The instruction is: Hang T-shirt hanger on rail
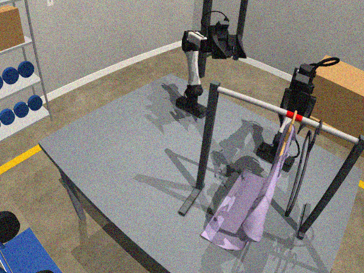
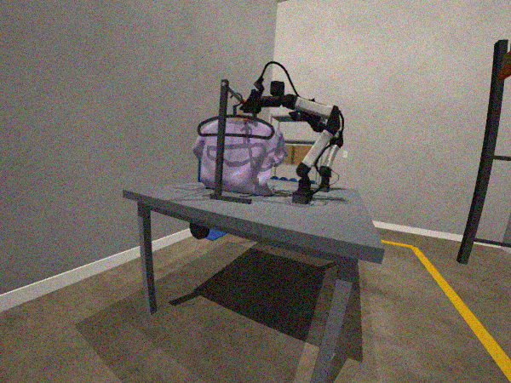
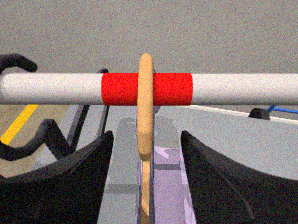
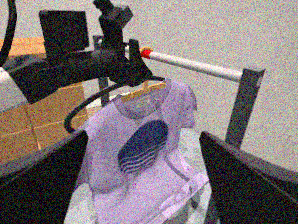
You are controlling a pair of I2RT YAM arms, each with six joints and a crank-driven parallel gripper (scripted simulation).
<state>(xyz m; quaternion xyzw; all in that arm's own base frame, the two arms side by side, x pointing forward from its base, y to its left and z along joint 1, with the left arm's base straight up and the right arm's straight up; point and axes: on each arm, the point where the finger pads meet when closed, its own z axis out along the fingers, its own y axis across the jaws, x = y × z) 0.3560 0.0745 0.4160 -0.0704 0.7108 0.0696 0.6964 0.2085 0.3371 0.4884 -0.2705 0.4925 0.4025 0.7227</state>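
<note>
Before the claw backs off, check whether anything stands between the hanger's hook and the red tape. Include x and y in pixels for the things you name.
Nothing visible does: the hook [image 3: 145,105] crosses over the red tape [image 1: 290,114] [image 3: 172,89], and the left claw [image 3: 147,133] is open around the hanger's neck.

So by my count there's two robot arms, one table and one T-shirt. Hangers come to two, that's one tan hanger and one black hanger, plus one rail, two dark uprights and one band of red tape. Oh, and at least five blue round things over on the shelves, can't give you an exact number since the top view cuts that bit off lol.
</note>
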